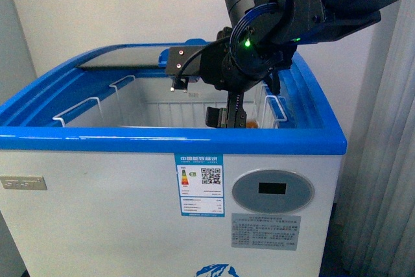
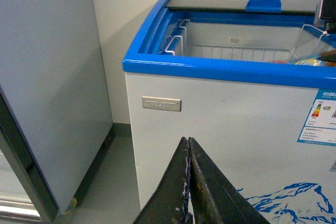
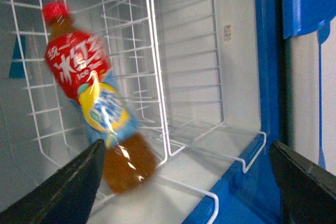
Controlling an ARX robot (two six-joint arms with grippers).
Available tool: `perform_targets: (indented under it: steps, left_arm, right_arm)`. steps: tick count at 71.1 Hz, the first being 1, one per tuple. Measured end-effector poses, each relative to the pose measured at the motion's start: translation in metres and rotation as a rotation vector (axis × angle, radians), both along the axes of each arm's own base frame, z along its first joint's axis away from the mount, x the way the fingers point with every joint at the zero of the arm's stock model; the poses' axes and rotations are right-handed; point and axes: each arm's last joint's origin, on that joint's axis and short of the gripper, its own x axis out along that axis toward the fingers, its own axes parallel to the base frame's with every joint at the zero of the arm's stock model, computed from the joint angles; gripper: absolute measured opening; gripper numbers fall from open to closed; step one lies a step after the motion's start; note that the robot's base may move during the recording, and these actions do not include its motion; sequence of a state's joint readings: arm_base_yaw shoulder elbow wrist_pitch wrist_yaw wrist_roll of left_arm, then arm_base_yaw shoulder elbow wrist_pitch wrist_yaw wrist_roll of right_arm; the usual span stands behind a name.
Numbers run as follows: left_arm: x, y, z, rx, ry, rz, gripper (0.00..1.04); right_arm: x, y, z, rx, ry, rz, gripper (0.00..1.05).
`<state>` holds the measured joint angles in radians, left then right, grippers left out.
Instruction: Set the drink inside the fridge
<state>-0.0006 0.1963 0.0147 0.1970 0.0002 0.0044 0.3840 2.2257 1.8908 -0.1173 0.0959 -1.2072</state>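
right arm: reaches in from the upper right over the fridge (image 1: 130, 180), bent downward at the wrist, a green light lit on its joint; the right gripper (image 1: 228, 119) hangs just inside the open top, near the right-hand end.
right jaws: spread wide with nothing between them; the two dark fingers (image 3: 68, 187) stand well apart in the right wrist view.
drink: a bottle (image 3: 97, 100) with a red cap, red-and-yellow label and brown liquid, blurred, tilted inside the white wire basket (image 3: 157, 77) below the open fingers, free of them.
left arm: low in front of the fridge; the left gripper (image 2: 188, 182) points at the white front wall, its jaws pressed together on nothing.
fridge: sliding glass lid (image 1: 123, 60) pushed toward the back, blue rim bare.
beside it: a grey cabinet (image 2: 47, 77) on the floor.
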Motion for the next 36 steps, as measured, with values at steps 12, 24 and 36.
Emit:
perform_targets:
  steps: [12,24,36]
  left_arm:
    - [-0.012,0.000,-0.003,0.000,0.007,0.000,0.03]
    - [-0.012,0.000,-0.003,0.000,0.005,0.000,0.03]
    - [-0.012,0.000,-0.003,0.000,0.006,0.000,0.03]
  right_arm:
    - [-0.012,-0.016,0.073,0.274,-0.023,-0.093,0.97]
    - [-0.070,-0.073,0.148,0.686,-0.009,-0.301,0.97]
    - [-0.166,-0.125,0.153,0.976,0.164,-0.480,0.97]
